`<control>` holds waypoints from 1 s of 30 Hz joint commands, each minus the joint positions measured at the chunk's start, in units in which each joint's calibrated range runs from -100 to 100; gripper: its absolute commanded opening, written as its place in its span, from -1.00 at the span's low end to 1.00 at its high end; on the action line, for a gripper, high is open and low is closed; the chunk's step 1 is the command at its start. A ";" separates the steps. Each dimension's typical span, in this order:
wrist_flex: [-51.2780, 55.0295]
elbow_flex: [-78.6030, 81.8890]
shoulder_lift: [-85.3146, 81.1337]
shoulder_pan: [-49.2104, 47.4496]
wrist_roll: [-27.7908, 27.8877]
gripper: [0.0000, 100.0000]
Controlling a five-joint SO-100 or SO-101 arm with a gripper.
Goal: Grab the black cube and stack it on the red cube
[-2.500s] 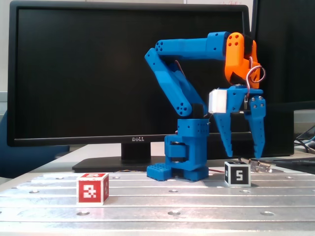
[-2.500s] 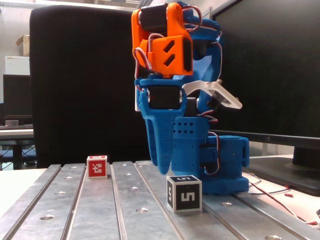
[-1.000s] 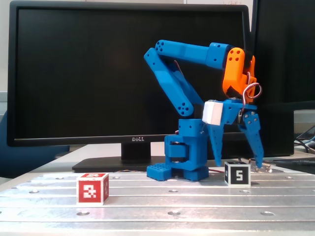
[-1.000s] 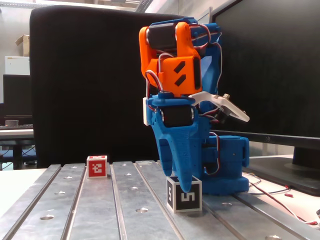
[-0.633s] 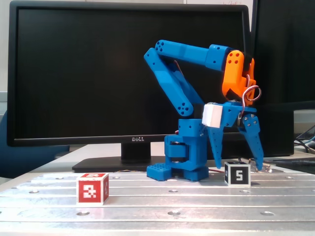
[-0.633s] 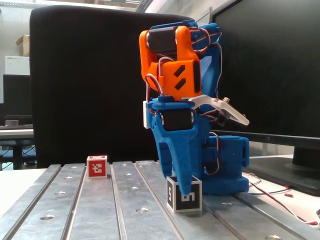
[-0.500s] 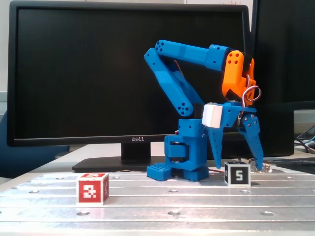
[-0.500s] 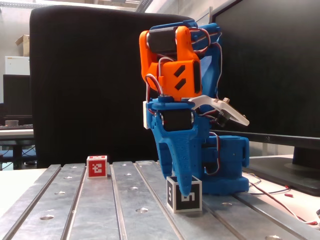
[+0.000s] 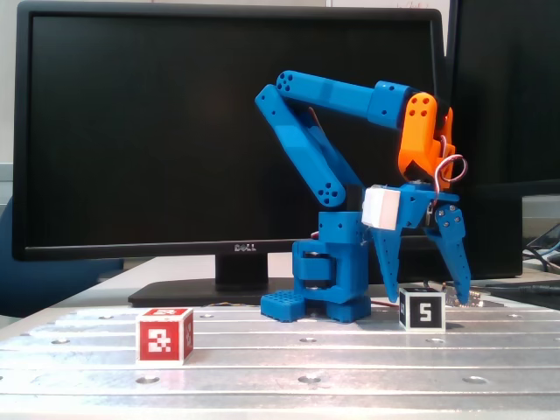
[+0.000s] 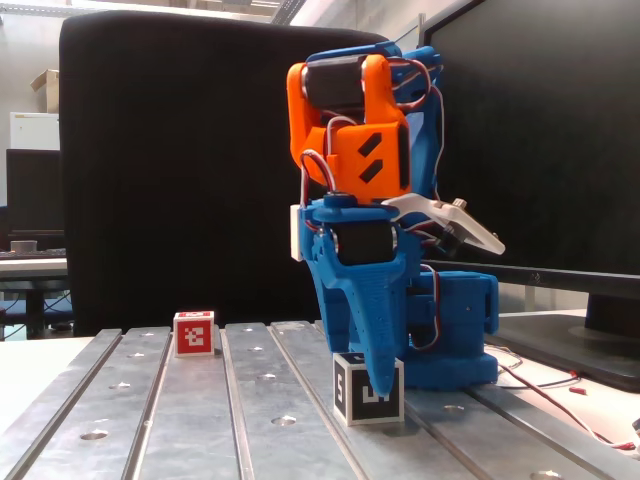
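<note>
The pincer [image 9: 426, 302] stands spread, straddling the black cube [image 9: 422, 311] (untouched, seemingly); lower squarely, then close on opposite faces; the red cube [image 9: 164, 335] sits well apart, leftward.

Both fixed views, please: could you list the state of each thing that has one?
Gripper: open, fingers astride the black cube.
Black cube: upright on the table, not gripped or lifted.
Red cube: upright on the table, nothing on top.
Monitor: screen dark.
</note>
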 commanded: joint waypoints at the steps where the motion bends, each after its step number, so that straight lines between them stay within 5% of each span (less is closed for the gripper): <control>1: -1.18 -0.13 -0.04 0.14 -0.76 -0.34; 30: -5.97 4.03 0.04 0.73 -2.13 -0.34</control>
